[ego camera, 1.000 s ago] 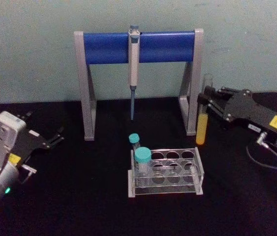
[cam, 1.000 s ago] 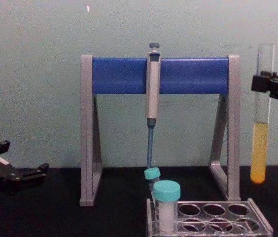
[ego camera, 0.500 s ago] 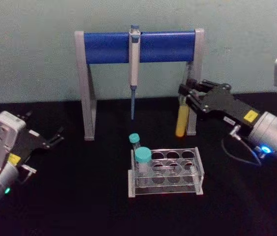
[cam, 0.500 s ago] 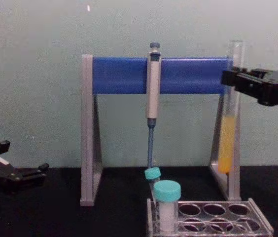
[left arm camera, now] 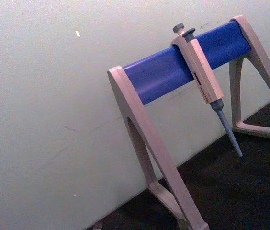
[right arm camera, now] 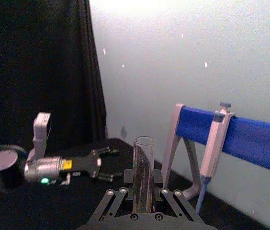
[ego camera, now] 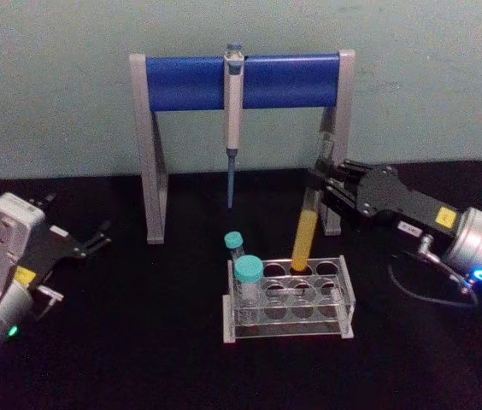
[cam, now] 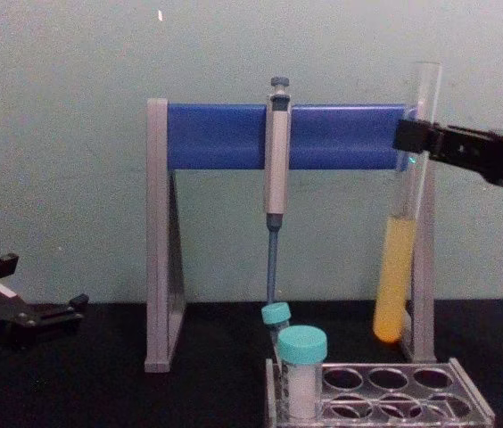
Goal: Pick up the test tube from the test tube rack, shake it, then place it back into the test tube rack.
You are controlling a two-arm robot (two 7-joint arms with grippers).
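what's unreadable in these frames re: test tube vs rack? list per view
- Head view: which hole the test tube tip lines up with; it overlaps the clear test tube rack back row.
- Chest view: the rack's base and front, cut off by the bottom edge.
- Right wrist view: the tube's liquid and tip, hidden below the right gripper and its own body.
- The left gripper sits parked at the left.

1. Test tube (ego camera: 304, 235): just 1.
2. Test tube rack (ego camera: 285, 326): 1 as well.
3. Teal-capped vials (ego camera: 248, 275): 2, the second (ego camera: 234, 243) right behind the first, both at the rack's left end.
4. Pipette (ego camera: 233, 102): 1, behind the rack.
5. Pipette stand (ego camera: 190, 83): 1, behind the rack too.
6. Grippers: 2, left gripper (ego camera: 100, 238) and right gripper (ego camera: 319, 183), one on either side of the rack.
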